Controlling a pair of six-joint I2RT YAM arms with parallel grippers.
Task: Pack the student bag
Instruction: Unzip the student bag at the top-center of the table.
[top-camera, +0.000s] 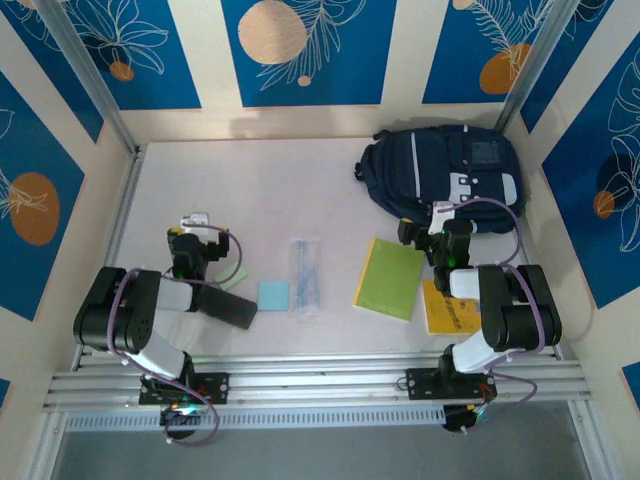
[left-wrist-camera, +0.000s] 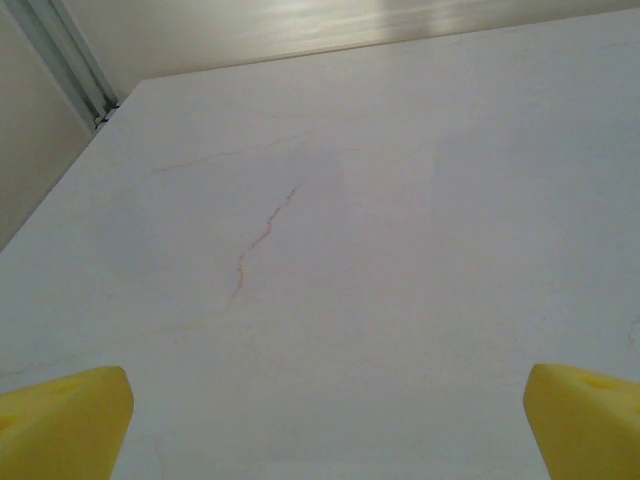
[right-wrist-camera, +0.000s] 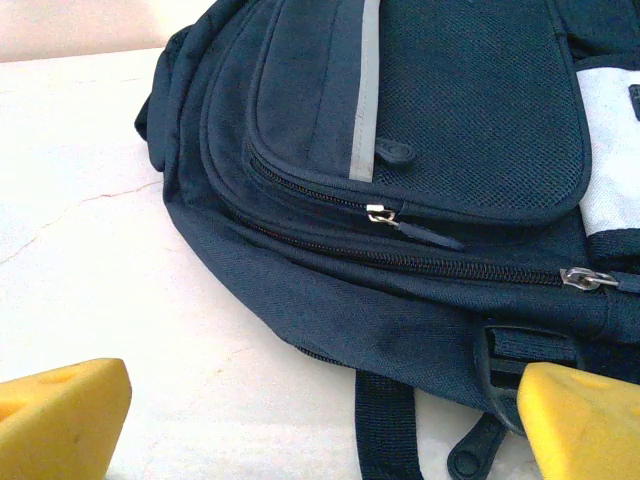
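Note:
The student bag (top-camera: 440, 168), a dark navy backpack with white stripes and a light grey patch, lies flat at the back right of the table. In the right wrist view the bag (right-wrist-camera: 400, 150) is close ahead with its zippers shut and two metal pulls showing. My right gripper (top-camera: 447, 212) sits at the bag's near edge. It is open (right-wrist-camera: 320, 430), its yellow fingertips (right-wrist-camera: 60, 415) wide apart, with a black strap (right-wrist-camera: 385, 430) lying on the table between them. My left gripper (top-camera: 195, 222) is at the left, open (left-wrist-camera: 325, 430) over bare table, holding nothing.
A green notebook (top-camera: 390, 278) and a yellow book (top-camera: 450, 308) lie just in front of the bag. Mid-table are a clear packet of pens (top-camera: 305, 277) and a light blue sticky pad (top-camera: 273, 295). Walls close in the table on three sides.

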